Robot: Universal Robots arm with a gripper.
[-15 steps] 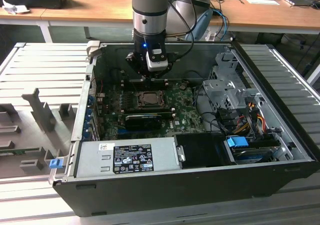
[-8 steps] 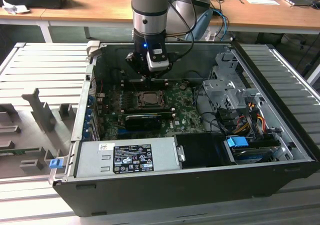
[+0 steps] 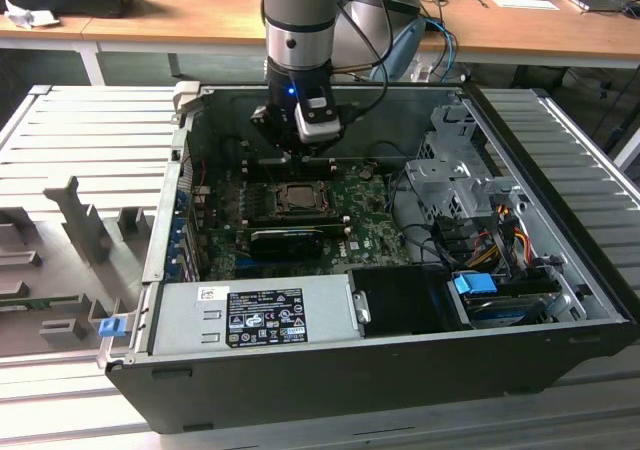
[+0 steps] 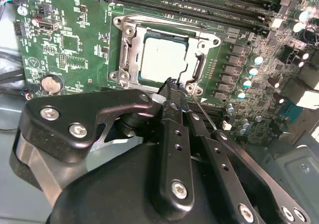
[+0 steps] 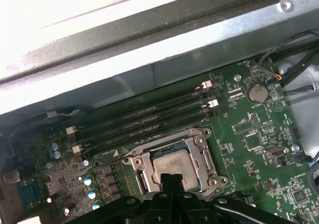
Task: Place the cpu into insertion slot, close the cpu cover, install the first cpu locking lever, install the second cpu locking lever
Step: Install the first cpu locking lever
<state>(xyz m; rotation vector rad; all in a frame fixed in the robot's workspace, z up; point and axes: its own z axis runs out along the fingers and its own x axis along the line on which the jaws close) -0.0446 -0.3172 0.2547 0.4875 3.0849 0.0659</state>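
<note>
- The robot arm's black gripper (image 3: 300, 152) hangs inside an open computer case (image 3: 400, 355), at upper centre of the exterior view, just above the socket area of the green circuit board (image 3: 375, 232).
- In the second wrist view, the gripper (image 4: 172, 83) shows matte black metal fingers studded with silver screws; the fingers are pressed together, holding nothing, their tip at the near edge of the socket.
- The chip (image 4: 163, 57), a flat square with a pale grey-beige metal face, sits in the socket (image 4: 149, 35) at upper centre of the second wrist view.
- A thin silver-grey metal frame (image 4: 196, 64) lies flat around the chip, its square opening showing the chip's face.
- A thin wire lever (image 4: 207, 115) slants away from the frame's corner beside the gripper tip; I cannot tell whether it is latched.
- In the first wrist view the chip (image 5: 172, 162) lies at lower centre, with long black memory slots (image 5: 149, 117) running in parallel behind it.
- A grey, labelled power supply box (image 3: 250, 315) fills the case's lower left in the exterior view.
</note>
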